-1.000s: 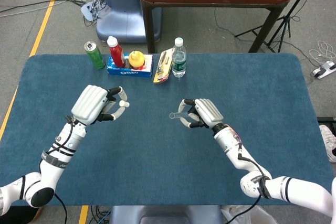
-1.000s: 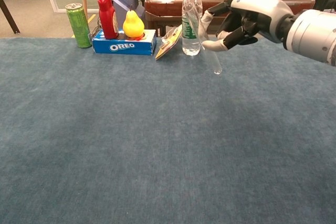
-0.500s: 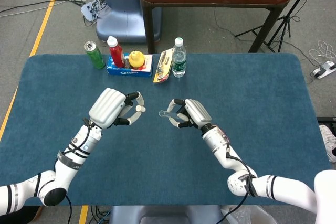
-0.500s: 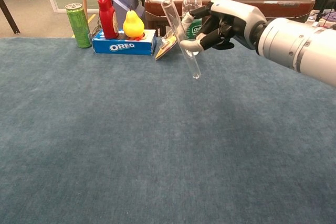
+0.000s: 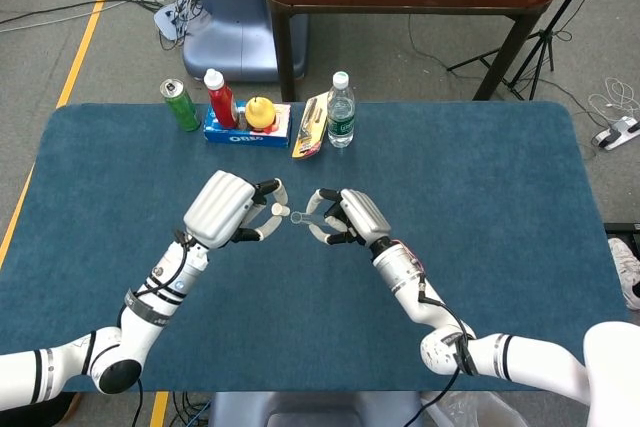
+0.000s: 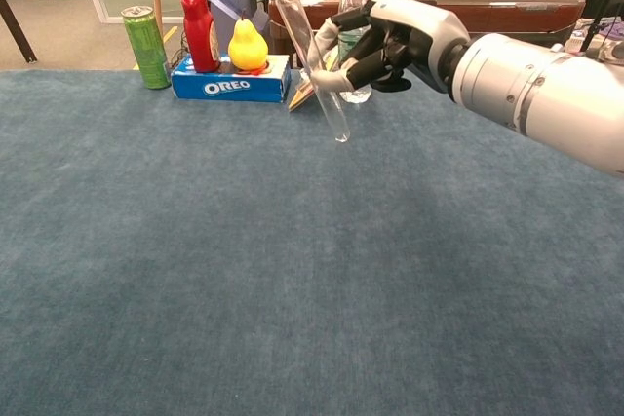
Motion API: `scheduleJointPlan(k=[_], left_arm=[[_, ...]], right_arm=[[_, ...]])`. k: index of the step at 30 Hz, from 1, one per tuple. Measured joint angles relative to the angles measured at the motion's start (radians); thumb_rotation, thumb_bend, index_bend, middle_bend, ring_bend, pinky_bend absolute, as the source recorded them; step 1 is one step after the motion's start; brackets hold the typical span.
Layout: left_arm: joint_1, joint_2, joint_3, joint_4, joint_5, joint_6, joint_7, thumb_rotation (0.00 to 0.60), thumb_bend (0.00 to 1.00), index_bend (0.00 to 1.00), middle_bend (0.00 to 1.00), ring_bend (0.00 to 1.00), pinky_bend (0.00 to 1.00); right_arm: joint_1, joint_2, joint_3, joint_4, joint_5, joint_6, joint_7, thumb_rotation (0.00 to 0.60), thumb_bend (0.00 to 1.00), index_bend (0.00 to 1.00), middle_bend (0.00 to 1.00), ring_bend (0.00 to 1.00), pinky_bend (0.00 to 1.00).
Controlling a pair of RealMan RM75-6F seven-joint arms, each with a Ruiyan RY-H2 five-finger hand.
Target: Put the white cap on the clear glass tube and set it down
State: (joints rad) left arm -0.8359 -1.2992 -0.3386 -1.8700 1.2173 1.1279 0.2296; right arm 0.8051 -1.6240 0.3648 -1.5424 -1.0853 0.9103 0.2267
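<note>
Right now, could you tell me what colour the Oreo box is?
Blue Oreo box; chest view shows it best.

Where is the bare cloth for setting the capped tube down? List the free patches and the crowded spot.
Free: the blue table right of the right robot hand, which holds the glass tube; the near strip in front of both hands; the patch left of the left robot hand. Crowded: the far edge, from the green can past the Oreo box to the water bottle.

The table (image 6: 195, 270) wears a matt blue cloth with a short, carpet-like nap. The tube (image 6: 314, 67) is clear, smooth glass — glossy along its edges. Both hands (image 5: 232, 209) (image 6: 390, 41) have smooth white plastic shells with black parts. The can (image 6: 145, 46) looks like shiny green metal — the biscuit box (image 6: 232, 84) glossy printed card.
</note>
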Motion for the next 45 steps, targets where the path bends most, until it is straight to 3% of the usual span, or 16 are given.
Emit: scheduleJointPlan(k=[45], left_arm=[[-0.026,-0.031,0.020,0.021,-0.019,-0.008,0.036,0.600,0.32,0.55,0.98,1.00,1.00]], right_arm=[[0.010,-0.043,0.029,-0.010,0.005,0.018,0.031,0.600,0.62,0.96,1.00,1.00,1.00]])
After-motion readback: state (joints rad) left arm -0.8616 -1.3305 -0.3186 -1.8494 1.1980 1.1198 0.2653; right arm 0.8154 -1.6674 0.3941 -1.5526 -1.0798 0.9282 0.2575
